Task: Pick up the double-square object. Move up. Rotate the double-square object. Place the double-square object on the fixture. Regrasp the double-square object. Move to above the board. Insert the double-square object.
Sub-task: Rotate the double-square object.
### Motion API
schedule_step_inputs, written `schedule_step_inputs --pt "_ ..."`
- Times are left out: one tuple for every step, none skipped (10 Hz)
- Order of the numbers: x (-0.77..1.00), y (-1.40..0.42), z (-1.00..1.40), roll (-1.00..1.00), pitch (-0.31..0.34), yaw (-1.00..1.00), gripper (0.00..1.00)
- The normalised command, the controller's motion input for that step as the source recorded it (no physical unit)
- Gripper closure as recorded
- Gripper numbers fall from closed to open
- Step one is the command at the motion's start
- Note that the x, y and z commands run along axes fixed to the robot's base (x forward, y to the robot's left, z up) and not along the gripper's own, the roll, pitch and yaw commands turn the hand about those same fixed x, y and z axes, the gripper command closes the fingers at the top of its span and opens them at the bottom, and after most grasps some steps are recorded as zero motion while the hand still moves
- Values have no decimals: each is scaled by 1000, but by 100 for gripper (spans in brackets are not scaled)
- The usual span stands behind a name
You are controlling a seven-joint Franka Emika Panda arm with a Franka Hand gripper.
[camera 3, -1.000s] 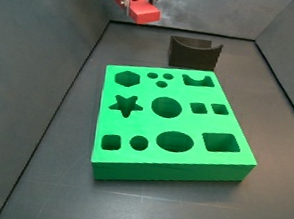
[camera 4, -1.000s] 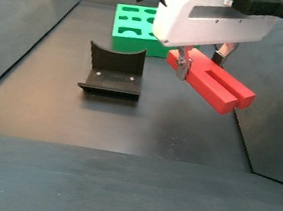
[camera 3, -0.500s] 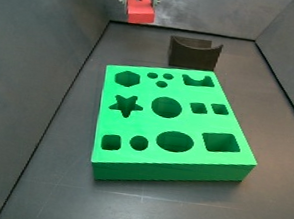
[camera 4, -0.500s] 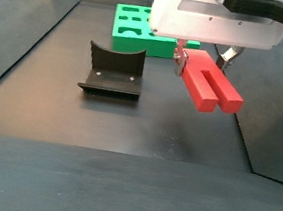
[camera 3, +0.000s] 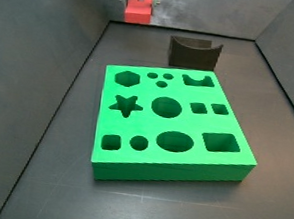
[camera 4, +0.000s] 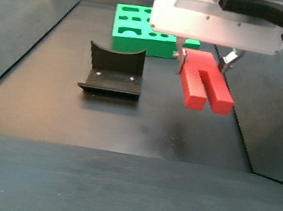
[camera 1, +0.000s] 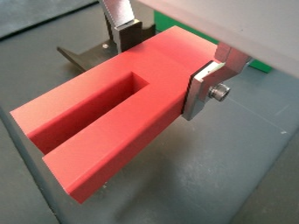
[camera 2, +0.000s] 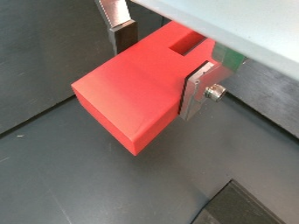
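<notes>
The gripper [camera 1: 163, 66] is shut on the red double-square object [camera 1: 111, 109], held in the air well above the dark floor. Silver fingers [camera 1: 205, 87] press on both long sides of the piece. In both side views the double-square object [camera 4: 205, 83] [camera 3: 138, 7] hangs level, its two prongs pointing toward the near end in a side view [camera 4: 207, 104]. The black fixture [camera 4: 112, 70] [camera 3: 193, 52] stands on the floor beside and below the piece, apart from it. The green board [camera 3: 173, 123] [camera 4: 140, 28] lies flat beyond the fixture.
Sloped dark walls [camera 3: 60, 71] enclose the floor on both sides. The arm's white wrist housing [camera 4: 218, 24] hangs above the piece. A strip of the board's green shows behind the piece in one wrist view [camera 1: 263, 68] [camera 2: 232, 59].
The double-square object has turned with the gripper: a second ago its prongs pointed off to the side at a slant, now they point straight toward the near end. The gripper stayed shut.
</notes>
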Motion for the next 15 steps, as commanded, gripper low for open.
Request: schedule_step_inputs --pt "10 2 -1000 2 -11 36 100" --pt "24 5 -1000 1 -26 37 100" --pt "33 3 -1000 -5 -29 36 100" --pt "41 4 -1000 -14 -24 28 100" --pt "47 7 -874 -25 -20 21 100" --pt "47 6 -723 -33 -19 18 100" --pt "42 5 -576 -39 -23 15 100" --pt "37 6 -435 -44 -27 16 100" --pt "40 6 -204 -50 -41 17 100" --pt "0 0 0 0 0 0 0" --pt "0 0 1000 0 0 0 0" --pt "0 0 1000 0 2 0 0" --pt "-15 -1 1000 -2 27 -2 0" --pt "-13 2 1000 0 46 -5 0" --pt "-13 5 1000 3 67 -10 0"
